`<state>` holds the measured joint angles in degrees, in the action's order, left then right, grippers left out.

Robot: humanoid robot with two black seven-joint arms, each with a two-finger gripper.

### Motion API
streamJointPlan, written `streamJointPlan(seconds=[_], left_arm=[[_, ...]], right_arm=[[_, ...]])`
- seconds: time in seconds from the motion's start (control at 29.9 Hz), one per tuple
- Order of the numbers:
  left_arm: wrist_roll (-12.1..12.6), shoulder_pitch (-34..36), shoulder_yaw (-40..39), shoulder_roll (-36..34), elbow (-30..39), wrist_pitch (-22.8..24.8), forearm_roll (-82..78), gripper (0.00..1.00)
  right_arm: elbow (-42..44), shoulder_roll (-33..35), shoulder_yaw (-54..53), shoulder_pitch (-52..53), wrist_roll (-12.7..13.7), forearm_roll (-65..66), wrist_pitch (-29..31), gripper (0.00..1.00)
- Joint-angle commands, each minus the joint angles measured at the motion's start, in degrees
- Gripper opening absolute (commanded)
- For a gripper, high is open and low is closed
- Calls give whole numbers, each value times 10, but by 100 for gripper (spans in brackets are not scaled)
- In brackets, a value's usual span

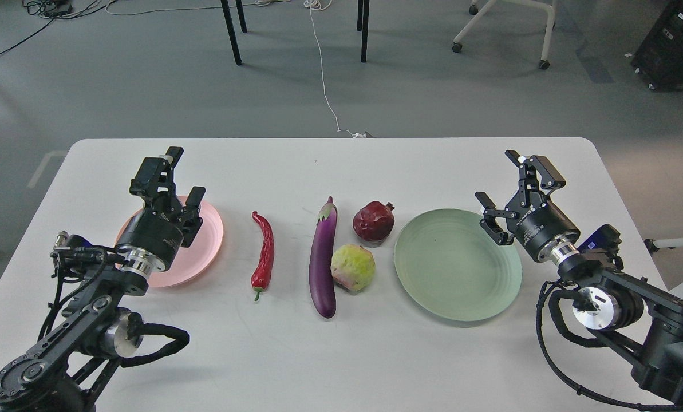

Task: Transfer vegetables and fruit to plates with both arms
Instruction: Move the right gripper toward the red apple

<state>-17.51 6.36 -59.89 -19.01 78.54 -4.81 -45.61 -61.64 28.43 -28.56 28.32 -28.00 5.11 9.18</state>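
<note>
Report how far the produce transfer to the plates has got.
Done: nothing; the pale pink round plate and the pale green round plate are bare. In hand: nothing; the left gripper and right gripper both have open, unloaded jaws. Left: the slim red chili pepper, glossy purple eggplant, dark-red pomegranate and bumpy yellow-green fruit all lie on the white table.

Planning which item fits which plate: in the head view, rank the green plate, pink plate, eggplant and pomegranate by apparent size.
1. Green plate
2. Pink plate, though the left gripper partly hides it
3. Eggplant
4. Pomegranate
</note>
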Motion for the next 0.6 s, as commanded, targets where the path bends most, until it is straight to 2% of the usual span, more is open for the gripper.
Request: streamJointPlan(seconds=[0.0,0.13,0.27,0.4,0.57], left_arm=[[0,-4,2,-5,4,0,-2,98],[-2,-4,-4,-8,4,3,4,98],[-11,-2,-6,-11,4,5,3,98],[-19,0,-6,-28,4,6,3,98],[-21,0,-6,-31,7,6,3,98]], right_arm=[[-9,9,3,2,0,0,3,97],[-22,32,10,23,0,15,4,97],[-24,78,61,103,0,102,5,97],[-23,106,175,238,0,215,6,98],[-20,106,360,427,0,384,7,98]])
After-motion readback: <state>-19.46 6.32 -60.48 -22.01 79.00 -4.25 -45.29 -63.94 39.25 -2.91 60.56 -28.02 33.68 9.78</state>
